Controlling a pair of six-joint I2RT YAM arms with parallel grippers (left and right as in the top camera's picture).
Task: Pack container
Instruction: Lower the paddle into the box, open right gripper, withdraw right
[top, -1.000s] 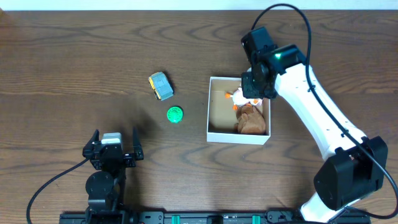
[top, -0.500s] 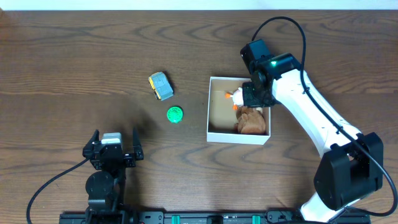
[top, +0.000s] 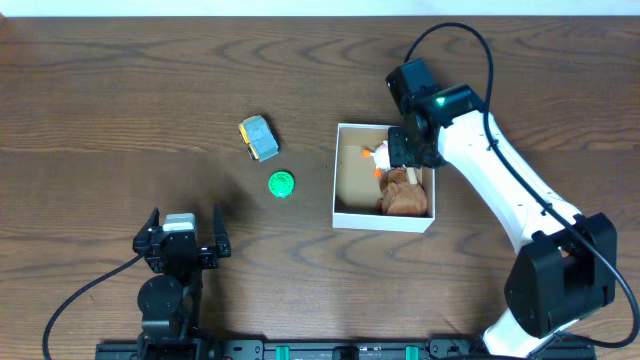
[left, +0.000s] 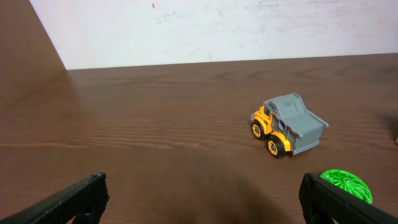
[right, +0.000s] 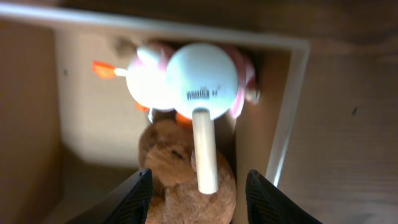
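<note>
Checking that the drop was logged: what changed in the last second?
The right end effector moved a little back toward its base over the box and now stands open, the white toy lying free on the brown plush. The truck, green disc and left end effector stayed put.

L jaws spread; R jaws spread

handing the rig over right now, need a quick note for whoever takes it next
Left tool: open, empty, idle and low over the table.
Right tool: open, holding nothing, above the container.
Done: white-and-pink toy and brown plush lie inside the container.
Left: toy truck and green disc sit on the table to the container's left, not yet packed.
</note>
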